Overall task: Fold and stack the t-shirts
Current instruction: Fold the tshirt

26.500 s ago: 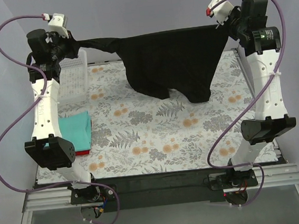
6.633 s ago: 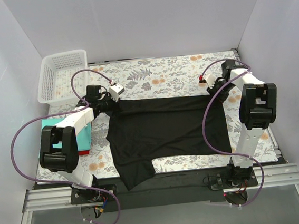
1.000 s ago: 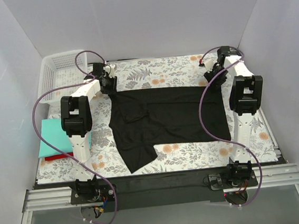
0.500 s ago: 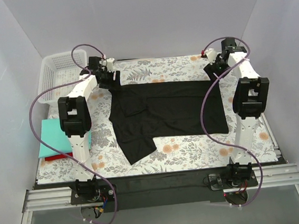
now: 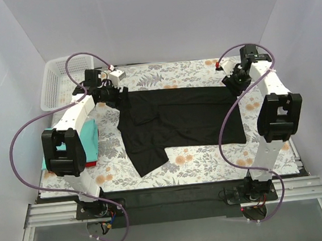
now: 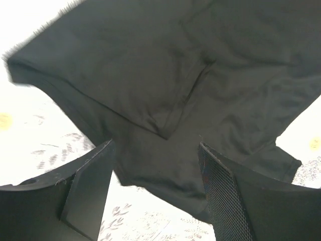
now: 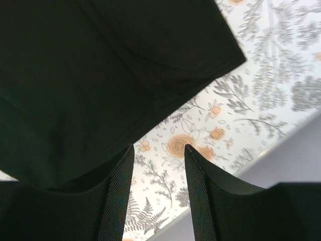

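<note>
Top external view: the black shirt (image 5: 183, 118) lies spread on the table (image 5: 210, 161), its long axis running left to right between the two arms, with one loose flap poking out toward the near edge at its left end. The left gripper (image 5: 111, 94) hangs over the far-left corner and the right gripper (image 5: 235, 82) over the far-right corner, so the whole body of the cloth lies on the near side of both tools. From the left wrist, the fingers stand wide apart with nothing between them, the left gripper (image 6: 155, 193) looking down on the shirt (image 6: 200, 75), where a sleeve is doubled over and the fabric is creased. The right gripper (image 7: 158, 201) is likewise spread and empty above the shirt (image 7: 75, 75), whose corner there lies flat and square on the floral cloth. The far hem looks fairly straight from above, while the left side is the untidy one, and that side is plainly nearer the left arm. I'd guess the next move is a fold along the long axis, which would need both arms to take matching corners, with the left one first dealing with that stray flap. A folded teal shirt (image 5: 91, 138) sits off to the left, part hidden by the left arm, well placed to receive this one; the white basket (image 5: 68, 78) stands in the far-left corner.
</note>
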Available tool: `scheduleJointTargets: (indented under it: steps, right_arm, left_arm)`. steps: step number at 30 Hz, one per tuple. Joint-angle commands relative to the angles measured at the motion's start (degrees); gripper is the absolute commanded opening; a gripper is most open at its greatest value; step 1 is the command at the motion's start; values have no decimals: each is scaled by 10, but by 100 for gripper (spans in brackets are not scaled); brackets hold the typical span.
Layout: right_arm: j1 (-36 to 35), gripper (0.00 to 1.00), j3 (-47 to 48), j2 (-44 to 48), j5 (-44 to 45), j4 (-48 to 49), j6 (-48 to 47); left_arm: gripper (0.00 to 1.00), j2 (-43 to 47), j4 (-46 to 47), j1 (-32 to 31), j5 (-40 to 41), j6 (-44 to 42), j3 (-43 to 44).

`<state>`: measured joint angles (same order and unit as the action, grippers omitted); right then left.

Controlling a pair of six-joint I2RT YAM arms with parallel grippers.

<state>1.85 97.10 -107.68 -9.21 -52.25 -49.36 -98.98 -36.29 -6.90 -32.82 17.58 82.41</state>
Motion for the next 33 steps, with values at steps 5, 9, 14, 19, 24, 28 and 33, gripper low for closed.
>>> scheduleJointTargets:
  steps: [5,9,14,19,24,28,33]
  right_arm:
    - [3,49,155,-159,47,-1,81]
    - [5,50,232,-217,54,2,125]
    - [11,50,259,-253,65,18,155]
    - [20,46,252,-264,63,29,165]
    - [33,43,232,-264,37,30,185]
    - [48,41,227,-270,9,29,215]
    - [70,37,230,-280,-48,28,262]
  left_arm:
    - [64,-46,33,-13,8,25,-34]
    - [64,-57,47,-16,19,34,-43]
    - [64,-81,50,-16,36,37,-45]
    - [63,-93,54,-17,35,47,-43]
    - [64,-107,60,-17,37,54,-40]
    - [64,-115,59,-17,37,56,-38]
    - [64,-119,61,-17,37,61,-39]
